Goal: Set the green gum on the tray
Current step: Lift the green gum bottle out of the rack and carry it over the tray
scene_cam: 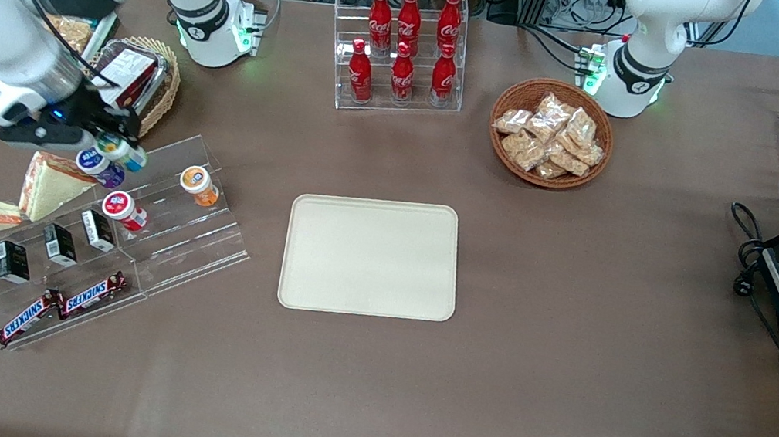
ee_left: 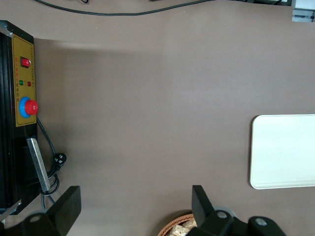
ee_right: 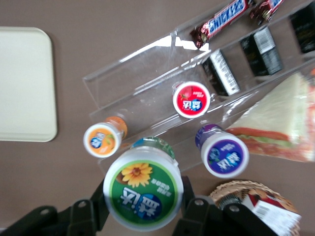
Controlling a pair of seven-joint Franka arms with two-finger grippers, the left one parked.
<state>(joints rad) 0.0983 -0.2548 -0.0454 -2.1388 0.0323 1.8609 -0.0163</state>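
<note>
Gum bottles stand lid-up on the stepped clear acrylic rack (scene_cam: 146, 227) so a claw can drop straight onto one, and the gripper (scene_cam: 123, 149), at the working arm's end of the table over the rack's uppermost step, is closed on the green gum (ee_right: 143, 188), a finger on each side of its lid, just beside the purple-lidded bottle (scene_cam: 93, 162). Nearer mid-table lies the tray (scene_cam: 372, 256), bare and well apart from the gum (its drop spot, I judge). Fingertips and the gum's body stay hidden beneath the lid.

Gripper (ee_right: 142, 206) fingertips hidden behind green gum (ee_right: 142, 194); tray (ee_right: 24, 83) cut off by edge.
</note>
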